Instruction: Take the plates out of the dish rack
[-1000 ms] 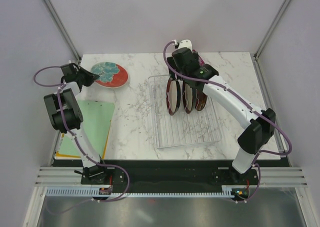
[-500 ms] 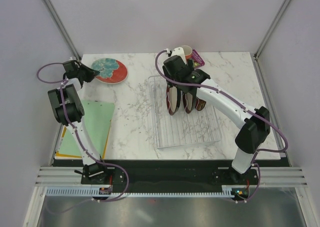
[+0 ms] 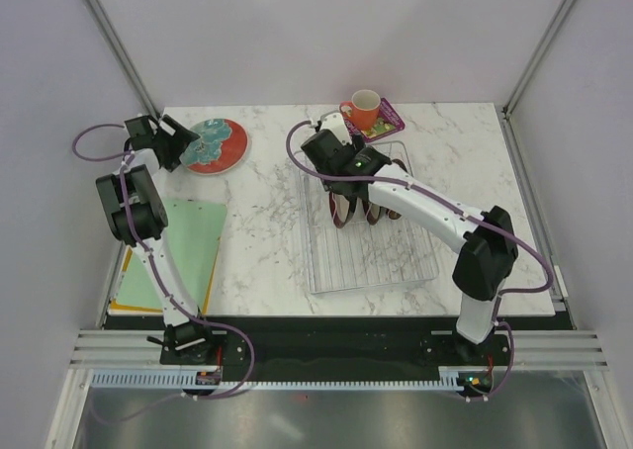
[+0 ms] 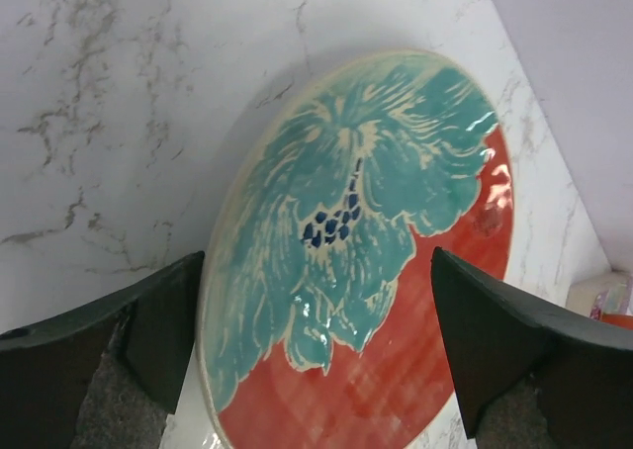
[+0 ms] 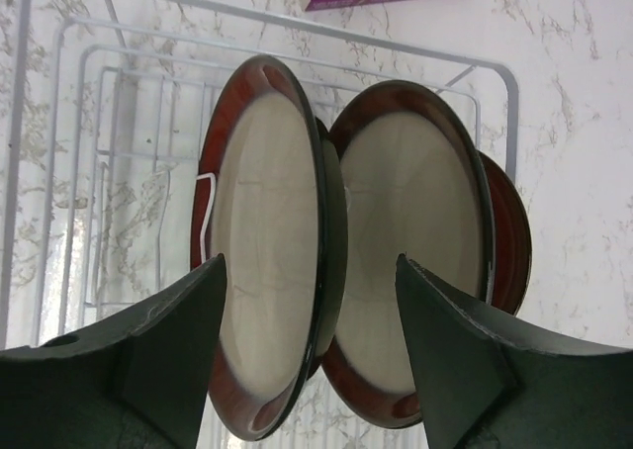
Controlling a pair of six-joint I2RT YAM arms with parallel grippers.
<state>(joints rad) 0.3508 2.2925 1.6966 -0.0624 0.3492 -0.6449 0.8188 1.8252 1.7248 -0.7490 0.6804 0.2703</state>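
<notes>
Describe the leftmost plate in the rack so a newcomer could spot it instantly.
On the marble table, find the clear dish rack at its centre, where three plates stand on edge below the right gripper. The leftmost plate has a cream face and dark red rim; alone among them, it has only empty slots to its left.

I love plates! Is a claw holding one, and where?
Nothing looks held. The right claw is open around a brown plate; the left claw is open over the flowered plate.
</notes>
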